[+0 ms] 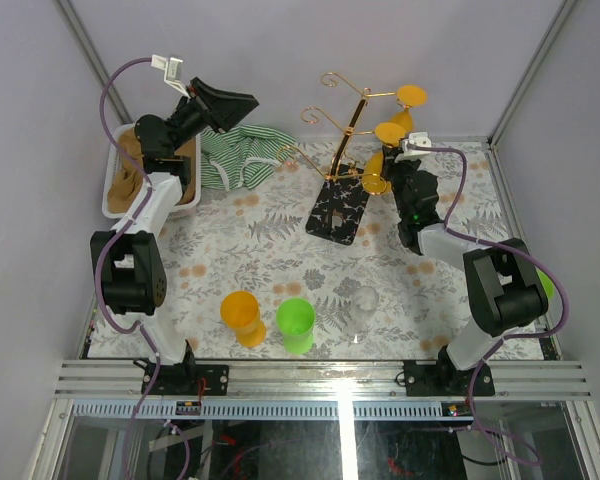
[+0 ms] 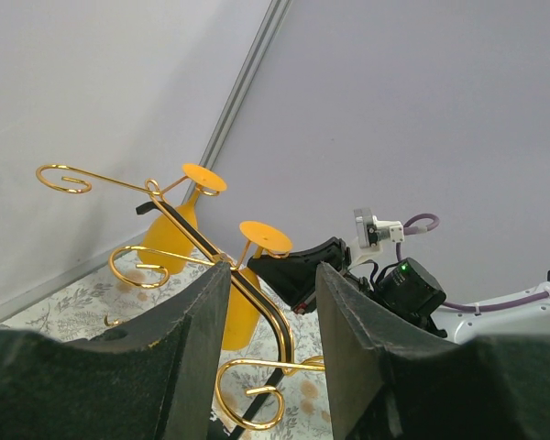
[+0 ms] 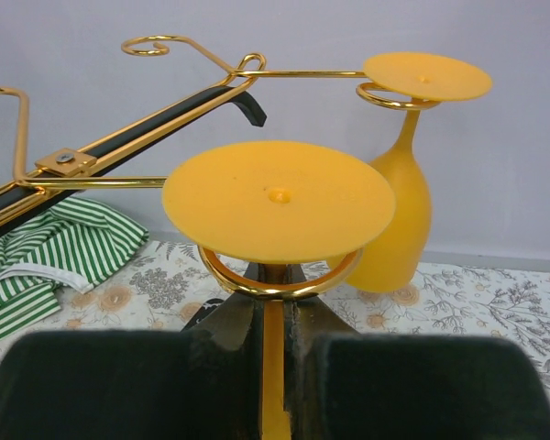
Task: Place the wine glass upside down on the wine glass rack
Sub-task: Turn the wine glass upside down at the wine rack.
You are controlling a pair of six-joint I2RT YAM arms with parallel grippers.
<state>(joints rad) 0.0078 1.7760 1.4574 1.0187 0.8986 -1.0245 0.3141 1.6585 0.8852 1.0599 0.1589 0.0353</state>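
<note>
The wine glass rack [image 1: 342, 150], gold wire on a black patterned base [image 1: 338, 212], stands at the back middle of the table. An orange wine glass [image 3: 278, 200] hangs upside down, its foot resting on a gold hook ring [image 3: 222, 272]. My right gripper [image 3: 275, 339] is shut on its stem just under that ring; from above the gripper [image 1: 400, 152] sits by the rack's right side. A second orange wine glass [image 3: 399, 220] hangs upside down from a higher hook behind. My left gripper [image 2: 273, 275] is open and holds nothing, raised at the back left [image 1: 242, 100] and facing the rack [image 2: 257, 302].
An orange cup [image 1: 242, 317], a green cup [image 1: 296, 324] and a clear glass [image 1: 365, 305] stand near the front edge. A green-striped cloth [image 1: 238, 155] lies left of the rack, beside a white bin [image 1: 113, 185] with brown items. Walls enclose the back and sides.
</note>
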